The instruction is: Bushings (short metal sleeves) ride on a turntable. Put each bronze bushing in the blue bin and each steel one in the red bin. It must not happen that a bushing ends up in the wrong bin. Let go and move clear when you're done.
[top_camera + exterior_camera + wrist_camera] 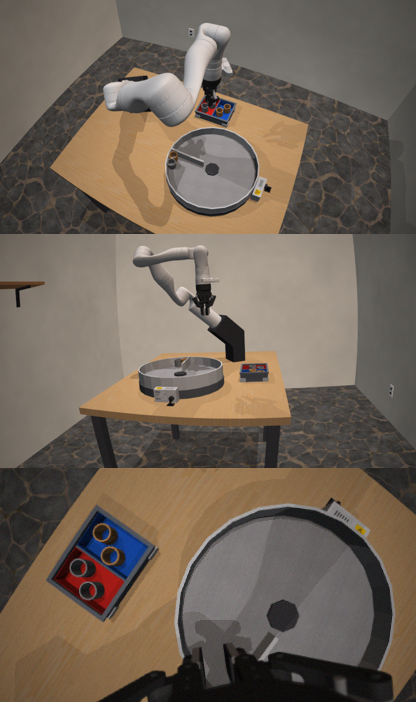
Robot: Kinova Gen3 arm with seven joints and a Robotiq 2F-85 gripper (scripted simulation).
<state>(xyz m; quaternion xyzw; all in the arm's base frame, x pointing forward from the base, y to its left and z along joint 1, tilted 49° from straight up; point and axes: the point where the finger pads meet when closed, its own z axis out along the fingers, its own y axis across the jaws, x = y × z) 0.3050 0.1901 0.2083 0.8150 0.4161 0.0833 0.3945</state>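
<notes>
Fingers nearly together, empty | arm point(162, 95) hides pt of red bin point(200, 107) | bronze bushing point(183, 359) half behind divider point(186, 363)

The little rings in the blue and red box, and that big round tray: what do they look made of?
The two orange-brown sleeves in the blue half look like bronze. The two dull grey sleeves in the red half look like steel. The round grey turntable has a matt, flat grey wall; it could be painted metal or plastic.
</notes>
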